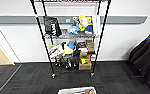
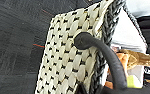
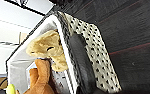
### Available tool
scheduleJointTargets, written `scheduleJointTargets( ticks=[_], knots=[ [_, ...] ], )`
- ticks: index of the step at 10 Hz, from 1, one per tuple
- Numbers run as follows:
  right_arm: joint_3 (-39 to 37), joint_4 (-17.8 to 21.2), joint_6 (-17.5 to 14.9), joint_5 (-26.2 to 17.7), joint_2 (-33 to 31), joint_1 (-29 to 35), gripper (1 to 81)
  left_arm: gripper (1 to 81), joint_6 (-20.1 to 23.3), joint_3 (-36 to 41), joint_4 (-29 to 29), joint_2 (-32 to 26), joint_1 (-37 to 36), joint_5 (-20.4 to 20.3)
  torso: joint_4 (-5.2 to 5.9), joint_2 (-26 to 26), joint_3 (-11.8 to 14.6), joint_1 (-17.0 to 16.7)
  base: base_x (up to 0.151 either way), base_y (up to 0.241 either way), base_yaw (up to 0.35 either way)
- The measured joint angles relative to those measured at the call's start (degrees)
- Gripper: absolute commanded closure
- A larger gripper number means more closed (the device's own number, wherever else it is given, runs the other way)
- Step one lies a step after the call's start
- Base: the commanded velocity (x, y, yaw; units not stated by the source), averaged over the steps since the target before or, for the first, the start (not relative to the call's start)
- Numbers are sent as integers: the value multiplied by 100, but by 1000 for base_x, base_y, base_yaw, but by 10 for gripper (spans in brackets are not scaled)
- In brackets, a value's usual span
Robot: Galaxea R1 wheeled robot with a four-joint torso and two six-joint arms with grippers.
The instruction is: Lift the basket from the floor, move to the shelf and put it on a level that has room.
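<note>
Honestly, you cannot tell from either wrist view whether the fingers are closed on anything: each camera sits tight against one end wall of the one basket [image 2: 66, 62], a dark handle [image 2: 103, 57] by the left wrist. You have its pale rim at the head view's lower edge, clear of the carpet floor [image 1: 28, 80], long axis running across you, so neither arm is nearer. Straight ahead and well apart stands the one shelf [image 1: 71, 37], its top visible level [image 1: 71, 1] holding a black bag and other things; two plush toys [image 3: 44, 50] ride inside.

One basket [image 1: 77, 90]; one shelf [image 1: 70, 37]; two plush toys [image 3: 47, 48] inside; one cardboard box [image 1: 84, 65].
</note>
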Motion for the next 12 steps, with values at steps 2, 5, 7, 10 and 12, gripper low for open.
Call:
scheduleJointTargets(
  ticks=[2,5,7,10,12],
  knots=[
    [105,24,2,0,-100,-174,811,811,-26,213,0,-149,30,80,0,389,258,-262,0,0,0],
    [383,24,2,67,-393,-188,811,811,-52,444,0,-212,50,56,0,972,328,-647,0,0,0],
    [553,24,2,128,-519,-254,811,811,-50,483,0,-223,111,44,0,1366,328,-901,0,0,0],
    [890,24,2,266,-813,-260,811,811,-48,833,0,-368,87,-24,0,1996,328,-1314,0,0,0],
    [1168,24,0,339,-985,-246,811,811,-48,1145,0,-597,65,-68,0,2374,328,-1561,0,0,0]
  ],
)
